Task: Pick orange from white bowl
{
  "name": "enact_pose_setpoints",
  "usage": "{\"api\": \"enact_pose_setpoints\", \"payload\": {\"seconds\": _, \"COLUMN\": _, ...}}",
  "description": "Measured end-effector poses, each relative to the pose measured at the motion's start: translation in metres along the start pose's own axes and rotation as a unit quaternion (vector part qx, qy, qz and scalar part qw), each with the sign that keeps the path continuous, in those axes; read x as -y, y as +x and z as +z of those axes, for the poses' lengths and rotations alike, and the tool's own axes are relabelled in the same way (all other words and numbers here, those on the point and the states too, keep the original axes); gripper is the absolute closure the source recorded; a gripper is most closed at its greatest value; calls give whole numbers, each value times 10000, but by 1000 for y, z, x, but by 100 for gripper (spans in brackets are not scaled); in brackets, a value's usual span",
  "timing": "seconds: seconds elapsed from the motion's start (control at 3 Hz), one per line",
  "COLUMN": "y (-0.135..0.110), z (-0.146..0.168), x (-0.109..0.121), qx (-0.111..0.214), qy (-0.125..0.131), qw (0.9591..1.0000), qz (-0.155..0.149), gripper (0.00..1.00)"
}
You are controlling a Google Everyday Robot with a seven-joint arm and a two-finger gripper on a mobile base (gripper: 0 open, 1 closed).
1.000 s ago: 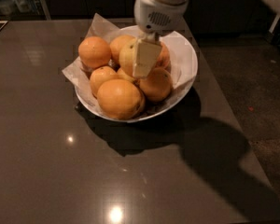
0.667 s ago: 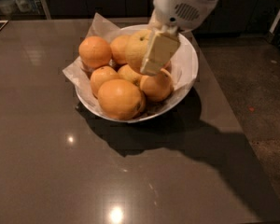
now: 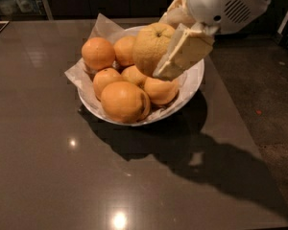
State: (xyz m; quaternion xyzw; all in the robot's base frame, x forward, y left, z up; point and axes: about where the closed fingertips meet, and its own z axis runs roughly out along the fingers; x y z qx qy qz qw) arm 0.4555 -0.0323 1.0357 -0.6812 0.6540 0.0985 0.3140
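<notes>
The orange is pale yellowish with dimpled skin and a small dark stem spot on top. My gripper is shut on it, one cream finger across its near right side, and holds it lifted above the fruit pile. The white bowl lined with crumpled white paper stands below on the dark table and holds several brighter deep-orange fruits. My white arm housing comes in from the upper right.
The dark glossy table runs wide to the left and front of the bowl. Its right edge drops to a dark speckled floor. Dark cabinets stand behind.
My gripper has risen and moved right with the pale orange in it, lifting it off the pile in the bowl. The other fruits have stayed in place.
</notes>
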Motion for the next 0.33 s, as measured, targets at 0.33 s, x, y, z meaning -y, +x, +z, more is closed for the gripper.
{"api": "enact_pose_setpoints", "payload": {"seconds": 0.33, "y": -11, "z": -16, "x": -22, "qx": 199, "qy": 52, "qw": 9995, "qz": -248, "gripper": 100}}
